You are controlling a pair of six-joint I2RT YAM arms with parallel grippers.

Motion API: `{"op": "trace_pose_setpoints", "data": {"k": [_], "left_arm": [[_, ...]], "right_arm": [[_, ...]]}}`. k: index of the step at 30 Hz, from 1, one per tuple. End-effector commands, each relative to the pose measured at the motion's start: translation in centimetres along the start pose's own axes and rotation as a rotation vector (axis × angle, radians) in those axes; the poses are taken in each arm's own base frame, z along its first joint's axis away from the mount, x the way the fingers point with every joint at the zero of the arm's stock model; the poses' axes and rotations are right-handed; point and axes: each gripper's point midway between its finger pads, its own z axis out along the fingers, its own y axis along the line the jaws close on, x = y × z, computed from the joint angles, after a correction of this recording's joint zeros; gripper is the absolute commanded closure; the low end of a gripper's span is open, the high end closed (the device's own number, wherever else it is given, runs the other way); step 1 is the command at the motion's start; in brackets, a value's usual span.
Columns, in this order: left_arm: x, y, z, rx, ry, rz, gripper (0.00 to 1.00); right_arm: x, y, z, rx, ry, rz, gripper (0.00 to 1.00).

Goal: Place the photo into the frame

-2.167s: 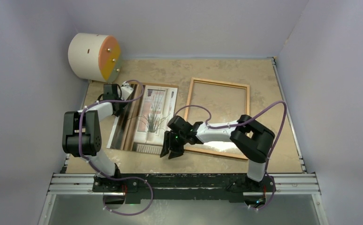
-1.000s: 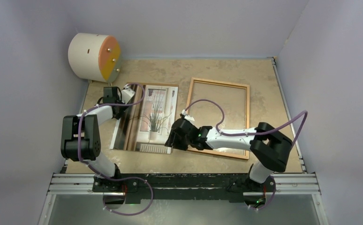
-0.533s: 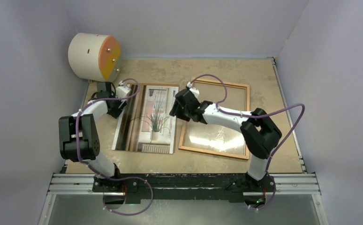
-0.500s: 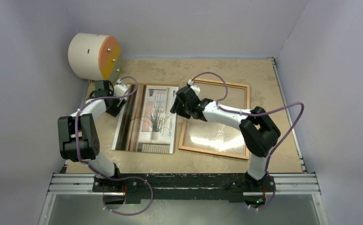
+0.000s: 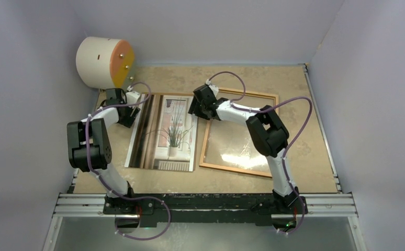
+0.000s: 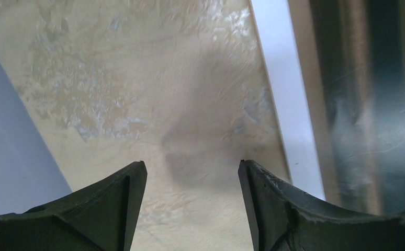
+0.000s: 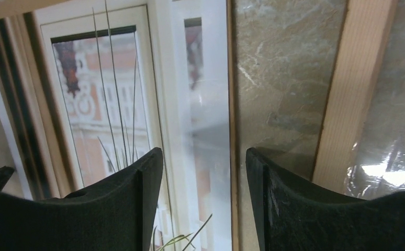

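I have swung the right hand (image 5: pixel 197 109) along the photo (image 5: pixel 169 130) toward the far corner of the frame (image 5: pixel 237 171); it and the left hand (image 5: pixel 123 107) hang released, photo not yet gripped.

The counter (image 5: pixel 294 83) is a beige surface with a marbled pattern. The photo (image 5: pixel 171 130) lies flat on its left part. The frame (image 5: pixel 232 170) lies flat just beside it on the right, with a narrow strip of bare counter between them. The counter shows through the frame's glass.
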Motion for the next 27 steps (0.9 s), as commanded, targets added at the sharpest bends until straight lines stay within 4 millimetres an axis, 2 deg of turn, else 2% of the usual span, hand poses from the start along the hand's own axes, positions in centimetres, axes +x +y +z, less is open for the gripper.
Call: {"op": "trace_pose_setpoints", "data": {"k": [1, 6, 10, 19, 27], "left_arm": [[-1.4, -2.5, 0.3, 0.043, -0.064, -0.010, 0.31], [-2.4, -4.1, 0.6, 0.049, -0.079, 0.027, 0.32], [-2.6, -4.9, 0.4, 0.041, -0.075, 0.054, 0.32], [-3.8, -6.3, -0.9, -0.055, -0.119, 0.193, 0.33], [-3.0, -7.5, 0.1, -0.103, -0.090, 0.282, 0.34]], "right_arm": [[2.1, 0.3, 0.1, -0.057, 0.076, 0.051, 0.38], [5.3, 0.5, 0.1, -0.135, 0.183, 0.160, 0.38], [6.6, 0.7, -0.4, -0.188, 0.226, 0.217, 0.38], [7.0, 0.9, -0.8, -0.217, 0.246, 0.249, 0.39], [5.8, -0.6, -0.8, -0.138, 0.182, 0.142, 0.41]]}}
